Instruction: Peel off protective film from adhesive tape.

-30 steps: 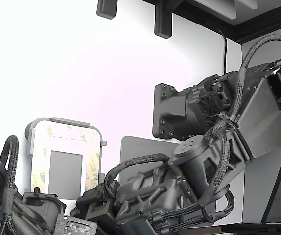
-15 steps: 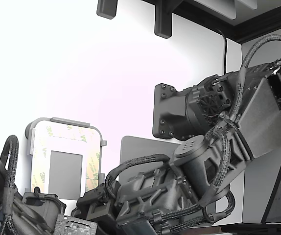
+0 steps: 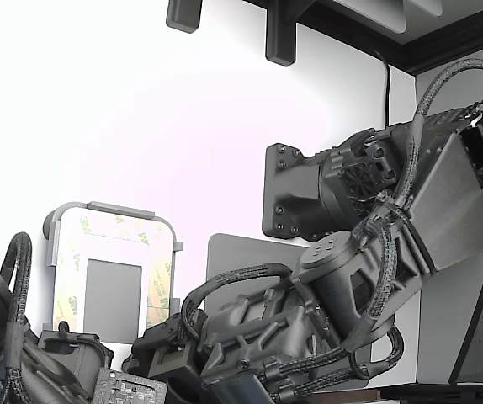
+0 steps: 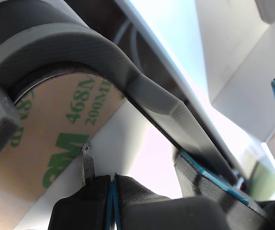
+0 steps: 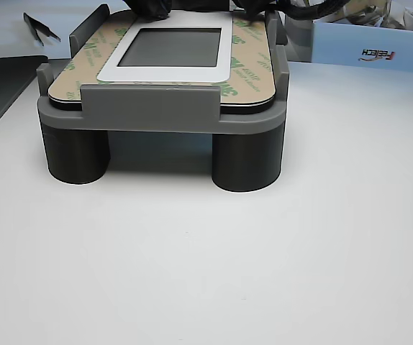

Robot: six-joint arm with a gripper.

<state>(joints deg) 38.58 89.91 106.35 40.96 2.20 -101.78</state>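
Protective film (image 4: 46, 139): thin, limp, light, tear-prone liner lying flat on the adhesive tape (image 5: 246, 68) in the grey holder (image 5: 163, 111); best taken at a corner edge; gripper (image 4: 112, 191) at six o'clock, fingers pressed together, seemingly pinching nothing yet.

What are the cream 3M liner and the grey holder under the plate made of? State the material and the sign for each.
Cream-yellow protective film with green 3M print: looks like matte coated paper; flat, dull, ink sits crisply on it. Grey holder with round legs: probably 3D-printed plastic; matte, with fine layer lines along its curved rim in the wrist view. Neither is certain from looks alone.
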